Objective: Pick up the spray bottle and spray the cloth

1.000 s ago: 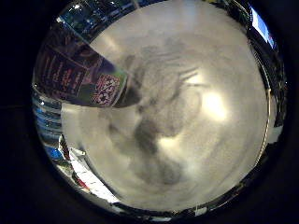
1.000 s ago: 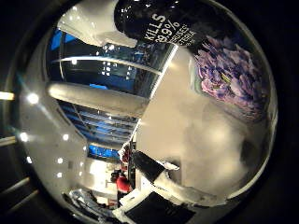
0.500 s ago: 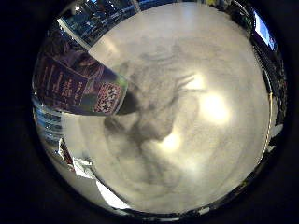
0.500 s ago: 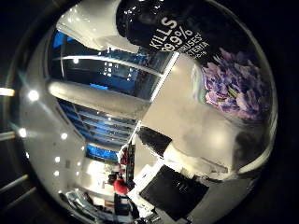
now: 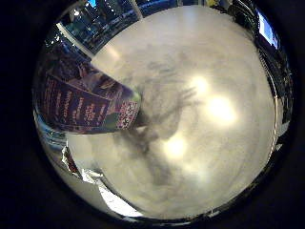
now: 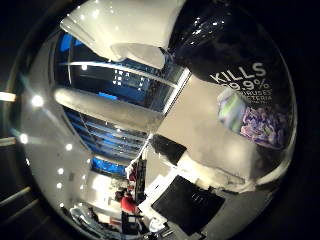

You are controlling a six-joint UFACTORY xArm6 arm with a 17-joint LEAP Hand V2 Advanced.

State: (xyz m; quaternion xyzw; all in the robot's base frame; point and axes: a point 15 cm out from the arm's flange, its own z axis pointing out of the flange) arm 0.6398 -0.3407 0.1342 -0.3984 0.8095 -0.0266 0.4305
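Thumb-side palm view has the spray bottle (image 6: 235,75) right up against the palm; can't tell the hand's grip. If the hold is loose, it could slip onto the table (image 5: 224,157).

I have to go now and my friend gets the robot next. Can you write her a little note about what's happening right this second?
Hand: none of its fingers show clearly, so I cannot tell if it grips.
Spray bottle: very close to the palm, filling much of both views, above the pale tabletop.
Cloth: not in view.
Done: hand brought up to the bottle.
Left: confirm the hold, find the cloth, spray it.
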